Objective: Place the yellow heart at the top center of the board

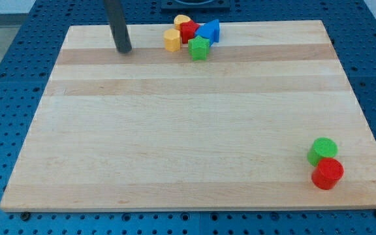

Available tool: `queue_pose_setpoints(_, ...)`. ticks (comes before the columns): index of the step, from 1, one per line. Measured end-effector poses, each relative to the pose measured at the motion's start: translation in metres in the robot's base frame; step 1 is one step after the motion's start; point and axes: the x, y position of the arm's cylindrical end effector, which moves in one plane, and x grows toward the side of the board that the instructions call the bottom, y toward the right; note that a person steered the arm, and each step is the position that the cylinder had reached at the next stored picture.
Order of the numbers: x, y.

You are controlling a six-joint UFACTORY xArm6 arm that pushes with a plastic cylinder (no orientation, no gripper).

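Camera view, nearest first: at the view's bottom right of the wooden tabletop (pixel 175 130) a red cylinder (pixel 327 173) sits touching a green cylinder (pixel 322 150) just above it. Well apart, at the view's top centre, lies a tight cluster: a green star (pixel 199 47) nearest, a yellow hexagon (pixel 172 40) to its left, a red block (pixel 188 31) and a blue block (pixel 209 31) behind. The yellow heart (pixel 182 20) is at the very top edge, partly hidden behind the red block. My tip (pixel 124 49) rests on the board, left of the yellow hexagon and apart from it. No pincer is on this rod, so its state cannot be told.
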Motion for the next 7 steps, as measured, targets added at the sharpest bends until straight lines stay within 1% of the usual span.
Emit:
queue_pose_setpoints(1,-0.046,0.048)
queue_pose_setpoints(3,-0.044,0.099)
queue_pose_setpoints(5,-0.045,0.102)
queue_pose_setpoints(6,-0.044,0.117)
queue_pose_setpoints(7,-0.046,0.110)
